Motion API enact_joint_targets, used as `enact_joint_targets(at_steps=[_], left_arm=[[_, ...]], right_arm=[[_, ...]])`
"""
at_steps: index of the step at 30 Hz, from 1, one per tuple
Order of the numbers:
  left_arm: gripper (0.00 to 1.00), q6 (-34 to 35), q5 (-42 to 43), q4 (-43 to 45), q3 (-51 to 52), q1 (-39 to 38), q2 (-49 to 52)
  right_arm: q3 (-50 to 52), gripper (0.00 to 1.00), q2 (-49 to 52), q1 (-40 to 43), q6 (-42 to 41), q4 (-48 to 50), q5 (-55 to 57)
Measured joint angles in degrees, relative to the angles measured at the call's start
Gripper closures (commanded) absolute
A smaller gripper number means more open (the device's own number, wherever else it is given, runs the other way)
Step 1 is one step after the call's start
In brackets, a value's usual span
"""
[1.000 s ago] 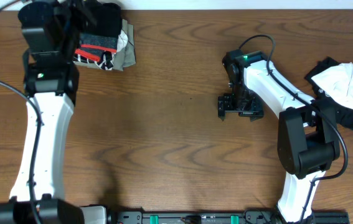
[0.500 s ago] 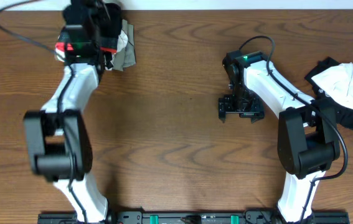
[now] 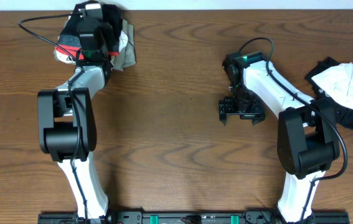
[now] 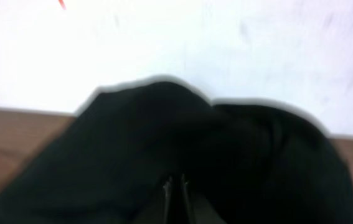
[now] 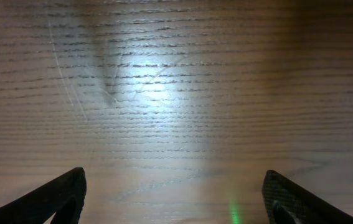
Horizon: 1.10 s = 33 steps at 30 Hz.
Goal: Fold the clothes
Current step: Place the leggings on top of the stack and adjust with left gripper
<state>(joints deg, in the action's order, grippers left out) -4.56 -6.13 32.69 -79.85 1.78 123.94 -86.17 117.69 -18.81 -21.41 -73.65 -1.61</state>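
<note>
Stacking, 11 o'clock: left fingers [image 4: 176,200] shut, hold unclear. Right fingers [image 3: 241,116] wide, empty; next, grab 3 o'clock pile [image 3: 349,86].

Brown wood-grain table [image 3: 176,143], white wall [image 4: 238,43] behind, soft glare

Overhead reads evenly lit and sharp. My left wrist feed is soft, the black garment [image 4: 132,143] blurred against bright white. On right wrist I see glare on the table [image 5: 164,87], corners dim.
</note>
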Motion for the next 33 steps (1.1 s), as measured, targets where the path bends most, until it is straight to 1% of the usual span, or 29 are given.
enact_joint_targets(at_steps=[6, 10, 11, 15, 22, 29, 33], left_arm=[[0.91, 0.0, -0.3, 3.6, 0.0, 0.0, -7.9], [0.91, 0.0, -0.3, 4.3, -0.2, 0.5, -10.3], [0.90, 0.0, -0.3, 4.2, -0.3, 0.8, -10.0], [0.83, -0.2, -0.3, 4.0, -0.3, 2.6, -5.6], [0.83, -0.2, -0.6, 1.6, -0.5, 5.9, 5.6], [0.85, -0.2, -0.7, 3.2, -1.1, 6.0, 5.2], [0.85, -0.2, -0.7, 3.1, -1.2, 4.9, 2.2]], right_arm=[[0.0, 0.11, 0.0, -0.7, 0.0, 0.7, -0.1], [0.0, 0.11, 0.0, -1.2, 0.0, 0.7, -0.1], [0.0, 0.11, 0.0, -1.3, 0.0, 0.7, -0.1], [0.3, 0.11, 0.0, -1.7, 0.0, 0.7, -0.1], [1.6, 0.11, 0.0, -1.8, 0.0, 0.6, -0.1], [1.7, 0.11, 0.0, -1.8, 0.0, 0.4, -0.1], [1.7, 0.11, 0.0, -1.8, 0.0, 1.0, -0.1]])
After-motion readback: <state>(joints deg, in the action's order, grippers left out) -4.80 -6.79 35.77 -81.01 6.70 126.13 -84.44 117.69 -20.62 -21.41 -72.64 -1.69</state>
